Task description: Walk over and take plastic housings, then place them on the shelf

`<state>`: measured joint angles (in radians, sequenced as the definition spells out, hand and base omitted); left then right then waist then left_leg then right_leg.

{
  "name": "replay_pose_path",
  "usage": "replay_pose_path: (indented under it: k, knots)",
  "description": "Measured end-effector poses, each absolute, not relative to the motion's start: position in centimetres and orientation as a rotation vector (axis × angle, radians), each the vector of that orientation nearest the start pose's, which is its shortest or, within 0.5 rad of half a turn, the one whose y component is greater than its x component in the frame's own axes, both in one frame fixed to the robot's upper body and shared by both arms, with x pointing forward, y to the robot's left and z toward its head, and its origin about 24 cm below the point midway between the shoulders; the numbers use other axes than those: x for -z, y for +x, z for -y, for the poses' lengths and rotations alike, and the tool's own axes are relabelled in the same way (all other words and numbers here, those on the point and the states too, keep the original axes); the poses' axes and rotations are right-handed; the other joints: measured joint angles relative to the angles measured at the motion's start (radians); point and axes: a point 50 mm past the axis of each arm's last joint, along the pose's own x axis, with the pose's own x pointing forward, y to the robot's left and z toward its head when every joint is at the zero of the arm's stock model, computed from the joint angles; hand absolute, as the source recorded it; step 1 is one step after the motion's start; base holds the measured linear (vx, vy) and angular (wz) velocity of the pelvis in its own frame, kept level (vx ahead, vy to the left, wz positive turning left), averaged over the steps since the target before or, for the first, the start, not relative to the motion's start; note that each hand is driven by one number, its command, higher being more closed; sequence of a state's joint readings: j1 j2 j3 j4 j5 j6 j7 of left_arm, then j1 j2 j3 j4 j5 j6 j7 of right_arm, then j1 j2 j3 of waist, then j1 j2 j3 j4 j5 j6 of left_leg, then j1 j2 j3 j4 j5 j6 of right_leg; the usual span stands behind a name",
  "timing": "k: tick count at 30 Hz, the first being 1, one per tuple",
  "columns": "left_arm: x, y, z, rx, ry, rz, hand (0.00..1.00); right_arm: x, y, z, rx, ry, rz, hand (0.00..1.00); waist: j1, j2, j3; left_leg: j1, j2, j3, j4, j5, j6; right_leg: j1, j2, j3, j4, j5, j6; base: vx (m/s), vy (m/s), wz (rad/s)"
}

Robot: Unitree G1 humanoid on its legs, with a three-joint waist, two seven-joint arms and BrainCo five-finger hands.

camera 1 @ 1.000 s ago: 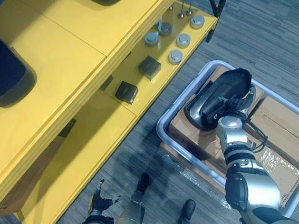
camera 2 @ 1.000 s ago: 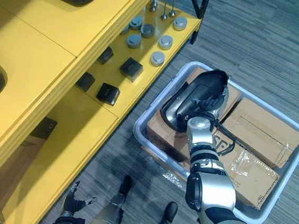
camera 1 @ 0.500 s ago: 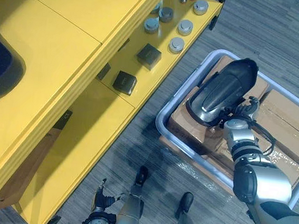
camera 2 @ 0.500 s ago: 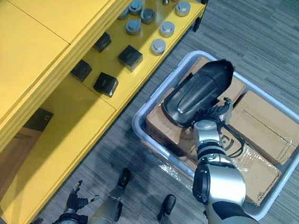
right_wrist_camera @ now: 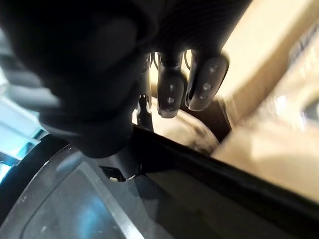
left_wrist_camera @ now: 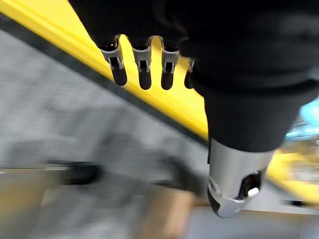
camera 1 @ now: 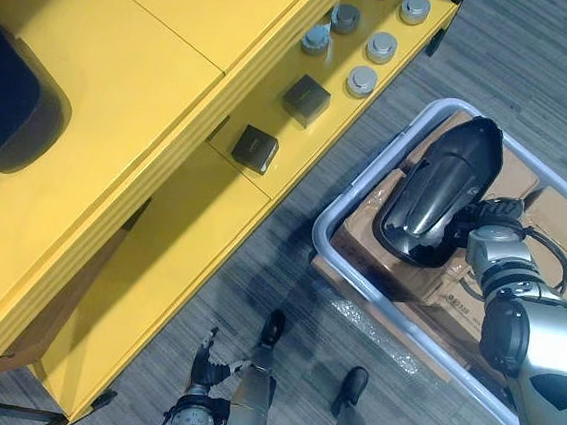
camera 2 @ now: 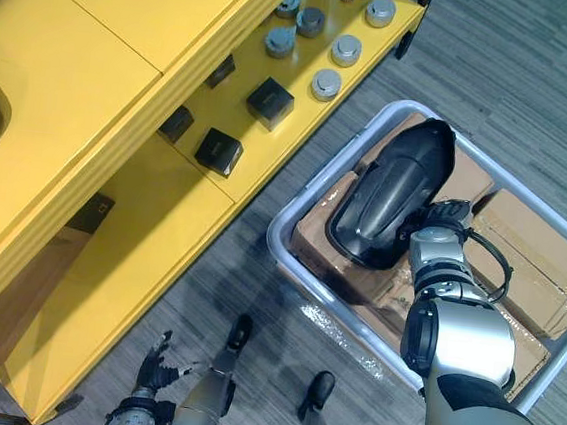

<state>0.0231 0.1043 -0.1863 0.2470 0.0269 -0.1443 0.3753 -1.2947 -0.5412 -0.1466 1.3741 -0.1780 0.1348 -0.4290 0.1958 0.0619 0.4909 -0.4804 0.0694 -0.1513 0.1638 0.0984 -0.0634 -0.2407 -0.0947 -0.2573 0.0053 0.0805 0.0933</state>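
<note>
The plastic housing (camera 1: pixel 436 192) rests tilted on cardboard boxes (camera 1: pixel 362 230) in the bin (camera 1: pixel 336 210), at 3 o'clock. The right hand (camera 1: pixel 481 224) grasps its 5 o'clock rim, fingers (right_wrist_camera: pixel 169 92) hooked over. The shell is judged light, stiff, glossy and slippery: hold the rim. The left hand (camera 1: pixel 208 351), at 7 o'clock, hangs released.

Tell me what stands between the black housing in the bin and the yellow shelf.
Nothing blocks it. The plastic housing only has to clear the side wall of the grey bin and a strip of floor. The lower ledge of the yellow shelf carries metal discs and dark blocks.
</note>
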Motion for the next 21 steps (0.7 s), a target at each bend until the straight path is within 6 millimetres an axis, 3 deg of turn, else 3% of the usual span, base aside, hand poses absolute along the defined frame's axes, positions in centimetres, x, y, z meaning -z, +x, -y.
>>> replay_pose_path:
  k: [5, 9, 11, 16, 18, 21]
  knots:
    - [-5.9, 23.8, -13.2, -0.113, -0.001, 0.182, 0.0, -23.3, 39.8, 28.9, 0.729, -0.729, 0.065, 1.0, -0.064, -0.003, -0.003, 0.079, 0.005, 0.035, -0.075, 0.03, 0.002, 0.03, -0.006, 0.021, -0.001, -0.001, 0.0, 0.03, -0.019, -0.15]
    - [-7.4, 24.6, -12.2, -0.039, -0.073, 0.23, 0.0, -22.5, 39.5, 27.5, 0.672, -0.893, 0.151, 1.0, -0.086, -0.013, -0.023, 0.151, 0.022, 0.077, -0.143, 0.056, -0.002, 0.047, 0.001, 0.059, -0.001, 0.0, -0.001, 0.03, -0.044, -0.3]
    - [-8.4, 25.4, -11.7, 0.008, -0.145, 0.25, 0.0, -21.7, 39.3, 25.9, 0.615, -0.971, 0.199, 1.0, -0.111, -0.021, -0.06, 0.187, 0.035, 0.096, -0.194, 0.076, -0.01, 0.05, 0.009, 0.068, -0.001, 0.0, -0.001, 0.02, -0.062, -0.23]
    - [-8.7, 28.9, -9.2, 0.171, -0.213, 0.184, 0.0, -22.2, 38.9, 22.9, 0.544, -1.002, 0.322, 1.0, -0.143, -0.032, -0.122, 0.226, 0.051, 0.123, -0.25, 0.102, -0.016, 0.055, 0.023, 0.088, -0.017, 0.007, -0.011, 0.0, -0.013, -0.17]
    - [-8.5, 30.3, -8.2, 0.227, -0.318, 0.1, 0.0, -22.5, 38.7, 20.4, 0.494, -0.964, 0.401, 1.0, -0.176, -0.038, -0.151, 0.234, 0.054, 0.122, -0.25, 0.104, -0.019, 0.07, 0.026, 0.086, -0.032, 0.013, -0.019, 0.0, 0.0, 0.0]
    - [-8.5, 30.9, -7.2, 0.263, -0.454, 0.037, 0.0, -22.1, 37.9, 18.0, 0.436, -0.926, 0.472, 1.0, -0.191, -0.04, -0.183, 0.262, 0.057, 0.135, -0.251, 0.104, -0.02, 0.093, 0.028, 0.096, -0.035, 0.013, -0.02, 0.01, 0.028, -0.1]
